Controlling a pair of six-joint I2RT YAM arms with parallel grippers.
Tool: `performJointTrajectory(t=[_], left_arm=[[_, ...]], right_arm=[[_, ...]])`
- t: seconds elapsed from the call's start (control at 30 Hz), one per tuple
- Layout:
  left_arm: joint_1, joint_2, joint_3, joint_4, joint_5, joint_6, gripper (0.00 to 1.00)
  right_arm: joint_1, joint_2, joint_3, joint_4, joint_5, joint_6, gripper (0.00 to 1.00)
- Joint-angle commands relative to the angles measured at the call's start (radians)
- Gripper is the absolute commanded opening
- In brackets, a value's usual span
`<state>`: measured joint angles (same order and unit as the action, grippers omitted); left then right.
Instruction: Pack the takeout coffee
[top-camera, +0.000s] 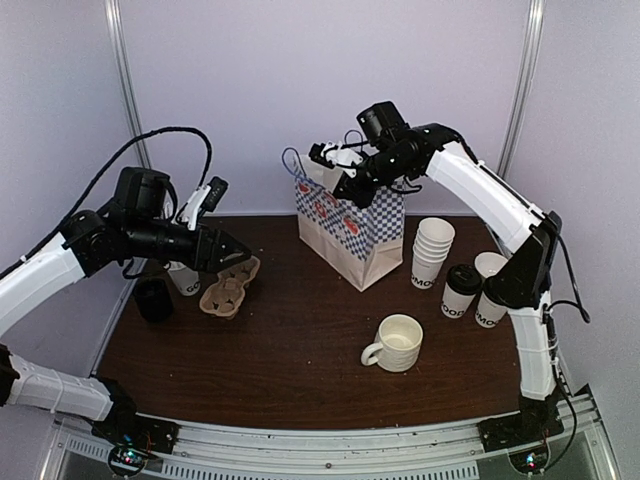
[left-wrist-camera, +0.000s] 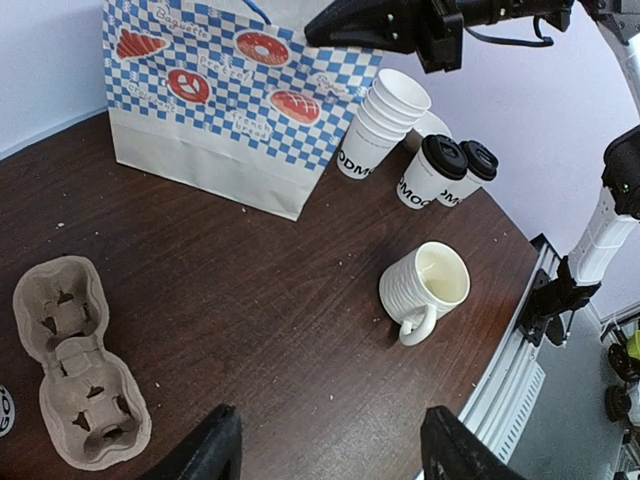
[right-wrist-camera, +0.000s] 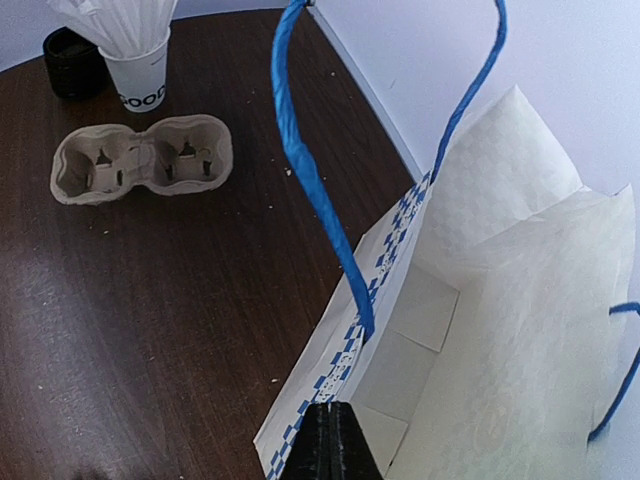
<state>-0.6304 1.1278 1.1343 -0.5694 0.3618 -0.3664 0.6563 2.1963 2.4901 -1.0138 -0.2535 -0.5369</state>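
The takeout coffee, two small white cups with black lids (left-wrist-camera: 430, 170) (left-wrist-camera: 473, 168), stands at the table's right side, one cup (top-camera: 461, 290) in plain sight and the other (top-camera: 488, 312) partly behind the right arm. My right gripper (top-camera: 350, 190) (right-wrist-camera: 337, 408) is shut on the top rim of the blue-checked paper bag (top-camera: 350, 228) (right-wrist-camera: 480, 330), whose mouth gapes. Over the table's left part my left gripper (top-camera: 236, 256) (left-wrist-camera: 330, 440) hangs open and empty, above the cardboard cup carrier (top-camera: 228, 288) (left-wrist-camera: 75, 365).
A stack of lidless paper cups (top-camera: 431, 250) (left-wrist-camera: 385, 120) stands between the bag and the coffee. A white ribbed mug (top-camera: 397, 343) (left-wrist-camera: 428, 290) sits front centre. A cup of white straws and a black object (top-camera: 153, 298) stand far left.
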Motion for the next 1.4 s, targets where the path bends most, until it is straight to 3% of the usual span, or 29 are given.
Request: performJointTrajectory(t=[0.0,0.33,0.57,1.07,1.17,1.37], left_arm=[[-0.003,-0.046,0.014,0.01,-0.041,0.004,0.65],[-0.003,-0.091,0.056,-0.052,-0.126,0.037,0.65],[-0.003,-0.089,0.07,-0.058,-0.155,0.027,0.65],[-0.003,-0.111,0.317,-0.268,-0.271,0.123,0.69],[-0.003,-0.067,0.371,-0.355,-0.227,0.159,0.71],[-0.003,0.026,0.382,-0.378,-0.143,0.232,0.74]], right_arm=[[0.053,-0.106,-0.07,-0.038,-0.036,-0.039,0.0],[0.14,-0.331,-0.294,-0.131,-0.222,-0.159,0.0],[0.14,-0.47,-0.473,-0.149,-0.25,-0.251,0.0],[0.194,-0.605,-0.654,-0.152,-0.388,-0.208,0.0],[0.216,-0.62,-0.671,-0.16,-0.377,-0.204,0.14],[0.217,-0.617,-0.616,-0.184,-0.375,-0.185,0.24]])
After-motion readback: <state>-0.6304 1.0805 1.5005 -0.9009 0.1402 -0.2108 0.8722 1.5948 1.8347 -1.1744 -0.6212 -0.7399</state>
